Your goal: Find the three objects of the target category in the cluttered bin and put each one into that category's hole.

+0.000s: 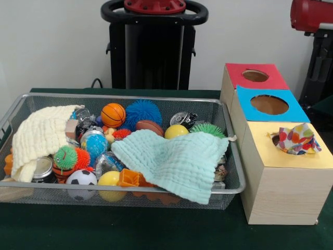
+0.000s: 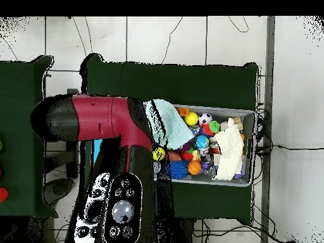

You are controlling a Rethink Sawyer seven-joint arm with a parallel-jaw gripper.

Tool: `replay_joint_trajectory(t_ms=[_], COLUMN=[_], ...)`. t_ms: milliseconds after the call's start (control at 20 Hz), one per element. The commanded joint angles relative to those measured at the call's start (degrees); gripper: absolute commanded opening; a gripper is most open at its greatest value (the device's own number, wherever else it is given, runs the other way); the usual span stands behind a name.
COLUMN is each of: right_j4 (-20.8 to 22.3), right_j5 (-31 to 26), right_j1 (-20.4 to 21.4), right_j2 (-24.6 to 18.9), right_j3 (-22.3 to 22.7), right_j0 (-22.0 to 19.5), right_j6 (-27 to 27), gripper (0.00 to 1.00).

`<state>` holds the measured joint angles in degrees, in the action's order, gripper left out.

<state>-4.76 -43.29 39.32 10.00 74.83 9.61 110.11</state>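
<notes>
A wire mesh bin (image 1: 125, 96) holds a jumble of things. A mint-green cloth (image 1: 174, 161) lies spread over its right front part, and a pale yellow cloth (image 1: 39, 135) is draped over the left end. A patterned cloth (image 1: 297, 139) sticks out of the hole in the yellow-topped box (image 1: 283, 177). Beside it stand a blue-topped box (image 1: 296, 112) and a red-topped box (image 1: 237, 73), each with an open round hole. From overhead, the mint cloth (image 2: 166, 123) and yellow cloth (image 2: 231, 149) show in the bin (image 2: 250, 114). The red arm (image 2: 101, 117) covers the boxes. The gripper shows.
Among the clutter are a small basketball (image 1: 113, 114), a blue spiky ball (image 1: 143, 112), a soccer ball (image 1: 81, 178), yellow balls (image 1: 176, 131), green spiky balls (image 1: 65, 156), cans (image 1: 42, 169) and an orange toy (image 1: 130, 178). Part of the red arm (image 1: 311, 14) shows at the top right.
</notes>
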Motion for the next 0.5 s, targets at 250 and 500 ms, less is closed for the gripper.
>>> replay_joint_trajectory(t_ms=[250,500], right_j4=[1.7,2.6], right_j5=[1.1,3.8], right_j1=[-4.1,-5.7], right_j2=[-2.8,-2.3], right_j3=[1.3,1.2], right_j0=[-1.6,-1.7], right_j6=[6.0,6.4], gripper=[0.00,0.00])
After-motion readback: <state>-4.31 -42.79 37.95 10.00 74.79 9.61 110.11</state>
